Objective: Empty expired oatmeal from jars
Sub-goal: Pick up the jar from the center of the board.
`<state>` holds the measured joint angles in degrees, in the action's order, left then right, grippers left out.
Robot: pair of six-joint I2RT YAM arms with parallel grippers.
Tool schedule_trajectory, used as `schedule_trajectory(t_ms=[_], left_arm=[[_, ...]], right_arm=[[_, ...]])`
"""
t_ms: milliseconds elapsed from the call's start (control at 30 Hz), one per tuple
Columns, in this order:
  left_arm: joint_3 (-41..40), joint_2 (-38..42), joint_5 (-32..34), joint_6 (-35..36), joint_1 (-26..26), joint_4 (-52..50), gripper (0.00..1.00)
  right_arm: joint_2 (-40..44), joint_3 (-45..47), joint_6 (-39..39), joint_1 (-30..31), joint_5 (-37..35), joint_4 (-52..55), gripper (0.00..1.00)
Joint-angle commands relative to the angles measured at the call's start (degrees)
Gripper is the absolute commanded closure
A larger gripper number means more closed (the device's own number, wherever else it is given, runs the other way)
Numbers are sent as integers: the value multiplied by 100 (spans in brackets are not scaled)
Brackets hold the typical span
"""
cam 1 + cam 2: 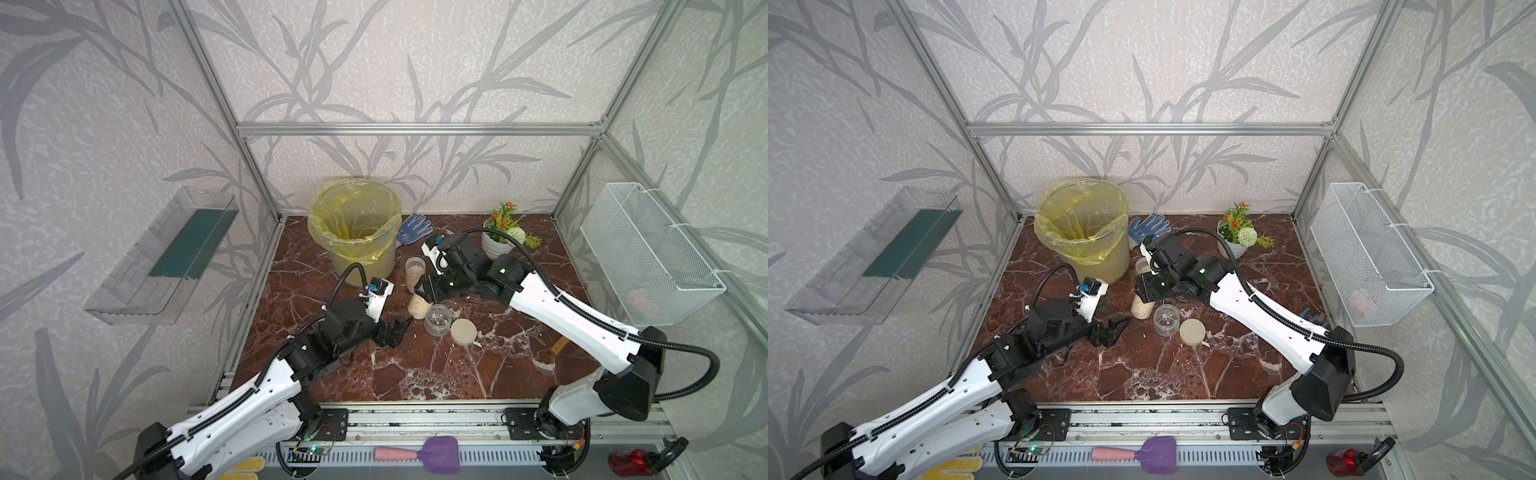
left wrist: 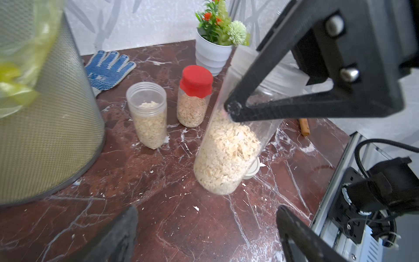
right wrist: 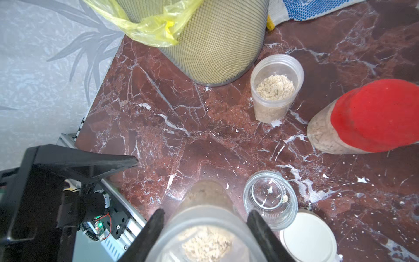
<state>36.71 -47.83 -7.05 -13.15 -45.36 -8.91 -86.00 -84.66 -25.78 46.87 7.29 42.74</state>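
My right gripper (image 3: pixel 205 213) is shut on the upper part of a slim clear jar (image 1: pixel 417 307) holding oatmeal (image 2: pixel 226 154), whose base is in the air above the tabletop. My left gripper (image 1: pixel 395 330) is open and empty, just left of that jar, its fingers (image 2: pixel 299 238) spread wide over bare tabletop. A second slim jar (image 2: pixel 148 113) and a red-capped jar (image 2: pixel 195 95), both holding oatmeal, stand behind. The squat wide jar (image 1: pixel 437 320) is open and nearly empty, its beige lid (image 1: pixel 463 331) lying beside it. In both top views the right arm hides the red-capped jar.
The bucket with a yellow liner (image 1: pixel 357 228) stands at the back left. A blue glove (image 1: pixel 413 230) and a white flower pot (image 1: pixel 496 245) sit along the back wall. A wire basket (image 1: pixel 648 253) hangs on the right wall, a clear shelf (image 1: pixel 162 257) on the left.
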Motion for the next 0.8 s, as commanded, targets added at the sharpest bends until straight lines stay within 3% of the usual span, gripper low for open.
schedule_trajectory(t_ms=[0,233,633,767], left_arm=[[329,-354,-588,533,-20,360,11],[474,-863,-877,752,-25,651,21],[475,-1017,-919,770,-32,1086,27],[522,-1113,-947,809,-30,1091,34]], right_arm=[[266,-14,-117,-38,449,86,74],[524,150,-435,-208,907,-209,75],[804,407,-858,-345,1367,-610,77],[830,406,-915,-345,1455,-657,77]])
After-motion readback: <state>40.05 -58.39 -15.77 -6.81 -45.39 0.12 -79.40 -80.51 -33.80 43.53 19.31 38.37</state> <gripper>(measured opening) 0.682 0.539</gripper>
